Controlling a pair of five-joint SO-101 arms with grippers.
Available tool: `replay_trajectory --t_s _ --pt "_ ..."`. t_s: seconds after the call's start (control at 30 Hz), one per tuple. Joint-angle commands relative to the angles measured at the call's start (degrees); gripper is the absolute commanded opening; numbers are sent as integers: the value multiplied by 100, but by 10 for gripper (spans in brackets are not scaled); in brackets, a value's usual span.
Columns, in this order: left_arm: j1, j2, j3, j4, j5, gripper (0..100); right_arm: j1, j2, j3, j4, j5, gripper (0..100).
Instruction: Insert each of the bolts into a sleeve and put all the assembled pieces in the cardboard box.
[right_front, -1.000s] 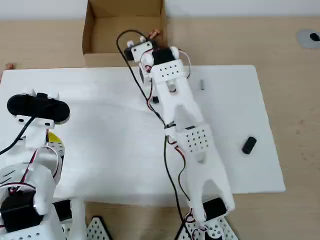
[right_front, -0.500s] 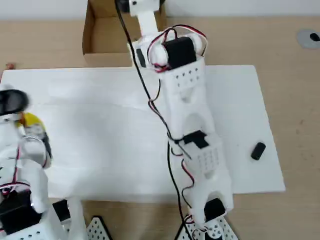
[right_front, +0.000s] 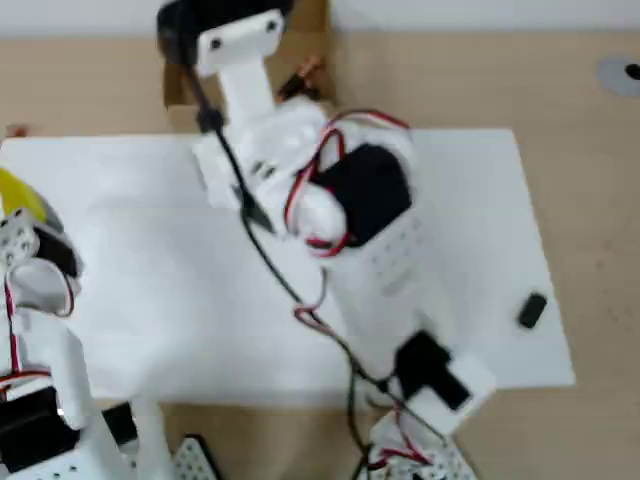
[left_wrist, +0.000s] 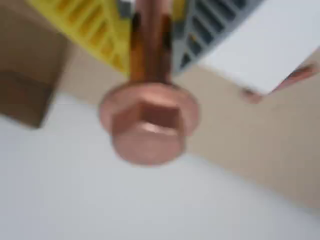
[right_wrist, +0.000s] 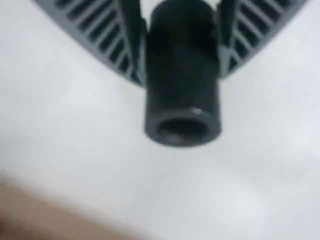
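copper bolt (left_wrist: 148, 125), blk sleeve (right_wrist: 183, 95), wht mat (right_front: 150, 280), tan table (right_front: 585, 100).

Bright, even light falls from overhead, and shadows are faint and soft-edged. In the high view the white sheet (right_front: 170, 300) on the surface (right_front: 590, 200) is nearly washed out, with little texture. The raised arm (right_front: 350, 230), close to the lens, smears into motion blur. In the left wrist view the copper bolt (left_wrist: 148, 125) is out of focus, and everything behind it is haze. In the right wrist view the black sleeve (right_wrist: 182, 95) is blurred too, with a small glint at its mouth.
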Motion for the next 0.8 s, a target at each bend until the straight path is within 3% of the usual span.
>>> replay_trajectory --t_s 0.0,0.4,0.6,0.77 --pt "457 -48 -404 -431 26 6 -119 -980 1578 -26 -237 9" --pt "1688 -40 -404 -413 53 6 -110 -4198 6062 -2198 -9 9" --pt "1776 -13 -598 -431 1169 6 -136 -5727 8708 -4281 387 9" --pt "1793 -4 -686 -448 1582 6 -136 -6413 10475 -6022 598 9"
